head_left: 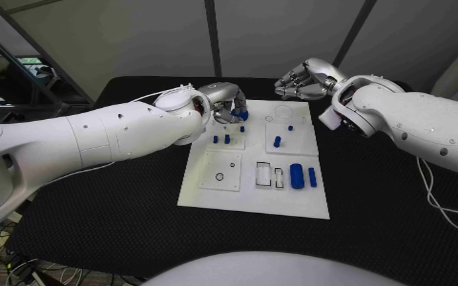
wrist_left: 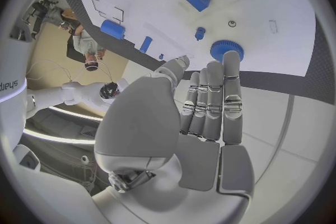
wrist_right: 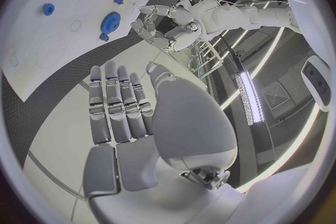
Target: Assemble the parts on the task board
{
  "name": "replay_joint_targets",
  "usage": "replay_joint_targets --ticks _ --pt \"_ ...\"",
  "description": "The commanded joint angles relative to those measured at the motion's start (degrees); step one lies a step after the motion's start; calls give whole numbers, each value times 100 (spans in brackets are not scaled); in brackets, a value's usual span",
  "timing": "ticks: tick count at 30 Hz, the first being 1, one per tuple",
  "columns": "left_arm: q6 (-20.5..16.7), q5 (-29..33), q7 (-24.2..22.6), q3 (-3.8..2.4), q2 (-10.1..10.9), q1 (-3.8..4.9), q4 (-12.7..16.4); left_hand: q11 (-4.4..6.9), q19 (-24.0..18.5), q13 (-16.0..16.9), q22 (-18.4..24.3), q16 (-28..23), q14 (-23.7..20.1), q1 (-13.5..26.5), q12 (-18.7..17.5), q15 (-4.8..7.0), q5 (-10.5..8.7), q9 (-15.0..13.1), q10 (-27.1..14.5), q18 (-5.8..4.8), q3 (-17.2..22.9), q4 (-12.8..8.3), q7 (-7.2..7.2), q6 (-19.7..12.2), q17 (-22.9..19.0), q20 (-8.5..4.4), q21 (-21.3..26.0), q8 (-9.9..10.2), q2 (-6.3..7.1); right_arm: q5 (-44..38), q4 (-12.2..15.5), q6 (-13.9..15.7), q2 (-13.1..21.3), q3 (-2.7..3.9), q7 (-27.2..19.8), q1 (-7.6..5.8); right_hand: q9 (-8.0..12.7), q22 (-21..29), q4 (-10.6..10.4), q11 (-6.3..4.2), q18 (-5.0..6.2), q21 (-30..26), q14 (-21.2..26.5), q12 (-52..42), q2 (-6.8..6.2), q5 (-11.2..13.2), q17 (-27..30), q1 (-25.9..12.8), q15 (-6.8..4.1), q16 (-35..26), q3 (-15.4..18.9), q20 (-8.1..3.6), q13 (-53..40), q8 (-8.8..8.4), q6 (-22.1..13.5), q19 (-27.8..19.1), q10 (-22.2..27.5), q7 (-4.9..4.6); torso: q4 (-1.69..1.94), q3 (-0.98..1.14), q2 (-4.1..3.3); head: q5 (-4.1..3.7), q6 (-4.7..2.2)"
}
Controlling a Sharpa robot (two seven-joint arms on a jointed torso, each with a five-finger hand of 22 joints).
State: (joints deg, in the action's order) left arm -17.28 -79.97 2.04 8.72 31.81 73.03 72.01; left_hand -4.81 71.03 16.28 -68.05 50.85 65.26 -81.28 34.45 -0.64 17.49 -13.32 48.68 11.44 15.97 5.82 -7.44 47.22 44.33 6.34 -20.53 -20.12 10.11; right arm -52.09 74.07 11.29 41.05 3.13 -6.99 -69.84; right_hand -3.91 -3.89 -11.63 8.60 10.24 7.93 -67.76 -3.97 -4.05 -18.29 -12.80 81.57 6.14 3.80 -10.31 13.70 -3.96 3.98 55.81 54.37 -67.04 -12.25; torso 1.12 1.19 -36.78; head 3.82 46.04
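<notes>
The white task board (head_left: 254,200) lies in the middle of the black table. A blue gear (head_left: 241,114) sits at its far left part, and my left hand (head_left: 225,104) hovers right over it. In the left wrist view its fingers (wrist_left: 213,98) are straight and side by side, their tips at the blue gear (wrist_left: 225,49), with nothing gripped. My right hand (head_left: 306,81) hangs above the board's far edge, its fingers (wrist_right: 119,106) stretched out and empty. The right wrist view also shows the gear (wrist_right: 110,22) next to the left hand (wrist_right: 157,28).
Small blue pegs (head_left: 222,139) stand in the board's left block, and others (head_left: 276,142) in its middle. A thick blue cylinder (head_left: 297,175) and a thin one (head_left: 312,177) lie near the right front. Black table (head_left: 114,200) surrounds the board.
</notes>
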Motion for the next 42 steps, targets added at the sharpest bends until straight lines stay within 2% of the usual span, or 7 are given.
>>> replay_joint_targets --ticks 1,7,16,19,21,30,42 --pt "90 -728 -500 -6 -72 -11 -105 14 131 -95 -90 140 119 31 -92 -1 -19 73 14 -156 -93 18 26 55 56 -10 -250 60 81 -7 15 58 -13 3 -76 -9 -4 1 -14 -13 34 -24 54 -18 41 -29 7 -15 -4 -12 -27 10 6 11 -44 31 43 -8 2 -3 -3 -21 -15" --pt "243 -863 -584 -8 -201 -50 -226 52 534 -314 -457 985 689 -5 -273 47 -185 247 169 -298 -265 87 74 244 674 -52 -1269 207 56 -7 18 80 -24 3 -82 -9 -4 1 -10 -13 34 -26 55 -17 41 -29 8 -11 -3 -12 -30 10 7 10 -45 31 45 -8 3 -6 -3 -48 -11" --pt "561 -1080 -474 -11 -357 -161 -385 42 704 -494 -698 1590 978 -30 -474 47 -241 412 225 -372 -439 151 68 304 1069 -64 -1772 415 48 -8 25 80 -23 3 -76 -9 -4 1 -6 -11 34 -29 58 -16 40 -30 9 -7 -2 -13 -32 10 7 9 -48 31 49 -10 6 -6 3 -74 11" --pt "693 -1139 -398 -11 -390 -175 -444 29 750 -545 -778 1731 1024 -62 -545 39 -708 462 200 -397 -516 175 54 339 1125 -51 -1935 482 -10 -9 26 80 -22 3 -73 -9 -4 1 -6 -11 34 -29 58 -16 40 -30 9 -7 -2 -13 -32 10 7 9 -48 31 49 -10 7 -1 1 -70 13" --pt "709 -1158 -373 -11 -413 -180 -484 25 799 -561 -840 1819 1071 -76 -563 36 -773 484 205 -419 -541 185 46 341 1192 -48 -2100 515 -27 -9 24 80 -24 3 -73 -9 -4 1 -6 -11 34 -29 58 -16 40 -30 9 -7 -2 -13 -32 10 7 9 -48 31 49 -10 12 -4 3 -75 12" --pt "569 -1187 -313 -14 -518 -193 -661 23 1082 -629 -1176 2304 1385 -182 -632 38 -800 561 300 -548 -553 215 24 410 1671 -47 -3043 622 -132 -10 12 69 -46 3 -76 -9 -4 1 -6 -10 34 -30 58 -16 41 -30 10 -7 -2 -12 -33 10 7 10 -48 31 49 -10 12 -12 -1 -54 13" --pt "571 -1202 -264 -22 -659 -203 -872 9 1169 -709 -1320 2469 1482 -281 -732 29 -791 608 390 -591 -389 249 21 525 1782 -42 -3365 678 -231 -11 -2 54 -64 3 -76 -8 -4 1 -6 -10 34 -30 58 -16 41 -30 10 -7 -2 -12 -33 10 7 10 -48 31 49 -10 12 -6 4 -59 27"
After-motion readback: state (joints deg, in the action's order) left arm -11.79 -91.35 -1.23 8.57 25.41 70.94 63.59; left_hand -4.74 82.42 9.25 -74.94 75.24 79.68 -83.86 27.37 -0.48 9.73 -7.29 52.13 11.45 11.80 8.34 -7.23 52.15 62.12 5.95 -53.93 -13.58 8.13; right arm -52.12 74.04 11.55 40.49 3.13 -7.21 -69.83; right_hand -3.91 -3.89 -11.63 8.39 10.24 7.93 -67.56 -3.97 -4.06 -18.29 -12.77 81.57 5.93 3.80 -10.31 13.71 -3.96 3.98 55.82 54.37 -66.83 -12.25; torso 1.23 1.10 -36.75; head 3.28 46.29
